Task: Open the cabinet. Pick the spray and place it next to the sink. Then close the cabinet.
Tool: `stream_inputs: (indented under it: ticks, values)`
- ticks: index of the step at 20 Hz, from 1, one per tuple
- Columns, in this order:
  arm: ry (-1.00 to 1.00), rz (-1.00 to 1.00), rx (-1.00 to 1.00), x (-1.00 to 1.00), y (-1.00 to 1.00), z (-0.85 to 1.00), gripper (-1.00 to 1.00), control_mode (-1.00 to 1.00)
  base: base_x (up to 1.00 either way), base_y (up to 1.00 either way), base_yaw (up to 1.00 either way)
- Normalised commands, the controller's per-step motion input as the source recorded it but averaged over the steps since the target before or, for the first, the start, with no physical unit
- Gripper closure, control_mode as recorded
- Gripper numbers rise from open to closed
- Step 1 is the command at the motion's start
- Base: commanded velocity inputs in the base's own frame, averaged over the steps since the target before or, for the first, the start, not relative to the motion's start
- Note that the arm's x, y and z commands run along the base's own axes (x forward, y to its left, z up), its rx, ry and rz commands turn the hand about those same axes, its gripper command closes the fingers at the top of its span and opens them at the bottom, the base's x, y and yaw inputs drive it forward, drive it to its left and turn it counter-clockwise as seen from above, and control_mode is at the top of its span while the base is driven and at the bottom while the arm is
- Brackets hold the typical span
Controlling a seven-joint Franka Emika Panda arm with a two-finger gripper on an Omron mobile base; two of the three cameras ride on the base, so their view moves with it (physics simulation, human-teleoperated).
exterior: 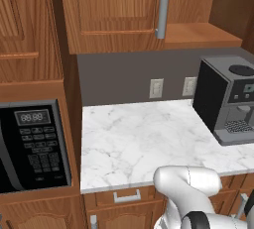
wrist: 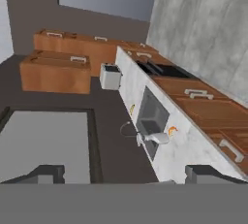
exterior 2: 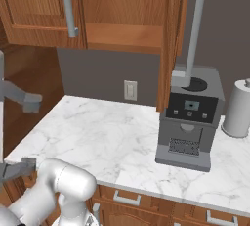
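A: State of the fingers (wrist: 48,172)?
B: Spread wide apart, nothing held between them.
A: And the cabinet (exterior: 114,10)?
B: Fixed on the wall above the marble worktop (exterior: 134,143). Left door shut, with long grey bar handle (exterior: 162,5). Right door swung open, seen edge-on from the right base view.
A: Standing on the worktop?
B: Coffee machine (exterior 2: 188,122) toward the back edge, paper towel roll (exterior 2: 238,108) near it, apart.
A: The sink (wrist: 152,114)?
B: Sunk into another long worktop, well apart from the fingers, white faucet (wrist: 155,137) at its rim.
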Motion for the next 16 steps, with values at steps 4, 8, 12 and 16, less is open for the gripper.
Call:
stream_inputs:
  ticks: [4, 8, 12, 16]
  values:
    - [0.23, -0.02, -0.1, 0.11, -0.32, -0.16, -1.0, -1.0, 0.0, 0.0, 0.0]
    - [0.11, 0.07, -0.08, 0.17, -0.22, -0.3, -1.0, -1.0, 0.0, 0.0, 0.0]
    - [0.01, 0.19, -0.01, 0.29, -0.19, -0.35, -1.0, -1.0, 0.0, 0.0, 0.0]
    - [0.02, 0.22, 0.05, 0.5, -0.23, -0.22, -1.0, -1.0, 0.0, 0.0, 0.0]
